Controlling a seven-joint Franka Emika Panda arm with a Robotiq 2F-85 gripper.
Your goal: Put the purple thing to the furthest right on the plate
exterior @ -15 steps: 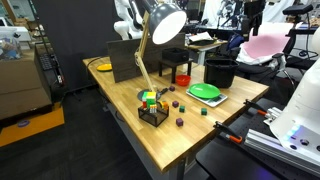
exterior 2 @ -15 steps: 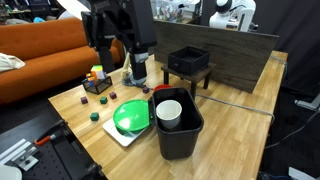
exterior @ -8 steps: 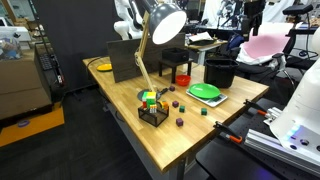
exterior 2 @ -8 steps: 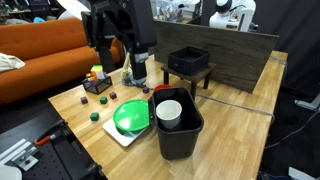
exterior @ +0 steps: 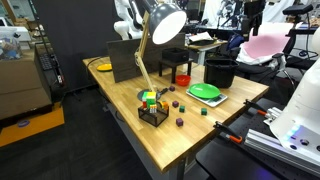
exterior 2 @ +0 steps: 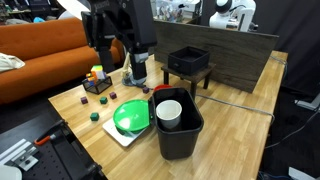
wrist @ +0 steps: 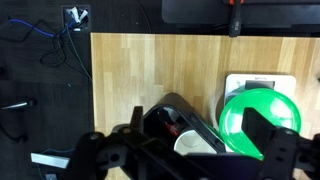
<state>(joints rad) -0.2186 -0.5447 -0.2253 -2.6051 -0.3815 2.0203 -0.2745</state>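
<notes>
**Step in hand:** approach, before any pick-up. The claw (wrist: 196, 140) hangs high over the desk (wrist: 140, 70) with its jaws spread wide and nothing between them. In the wrist view it looks down on the black bucket (wrist: 178, 118) and the plate (wrist: 262, 122), not on the blocks.

**Next move, as we judge it:** carry the claw across to the small blocks and select the purple block (exterior: 180, 122). Lower until the jaws straddle it, then close. The blocks are small and several lie near one another, so we check alignment before closing. Their colours are clear enough at this size.

**The task's things:** the plate is bright green, round, shallow and empty. It rests on a white square board (wrist: 245, 82) just beside the bucket. The purple block lies on the bare desk, apart from the plate, toward the desk edge.
</notes>
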